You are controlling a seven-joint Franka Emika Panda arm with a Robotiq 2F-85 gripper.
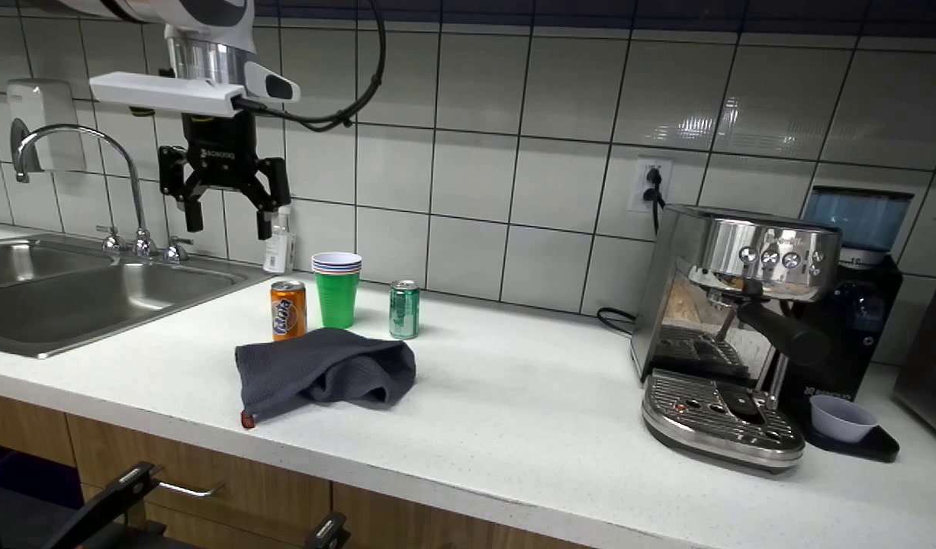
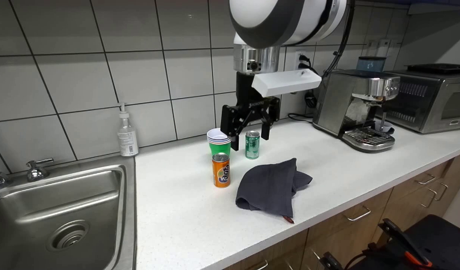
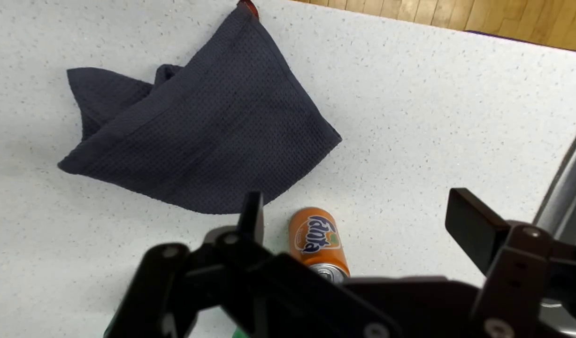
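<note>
End effector (image 1: 229, 221) spread wide above counter (image 1: 513, 412); cloth (image 1: 326, 370) near front edge (image 1: 330, 467).

Long white countertop (image 1: 513, 404) with grey specks, and there's a rumpled dark grey-blue textured cloth (image 1: 326, 370) lying near its front edge. A bit further back, an orange Fanta can (image 1: 287, 309), a stack of green cups (image 1: 336, 301) with white insides and a green metal can (image 1: 404, 309) stand upright. Way further along sit a shiny stainless-steel espresso machine (image 1: 685, 328), a black grinder (image 1: 853, 332) and a boxy grey metal oven (image 2: 436, 99).
</note>
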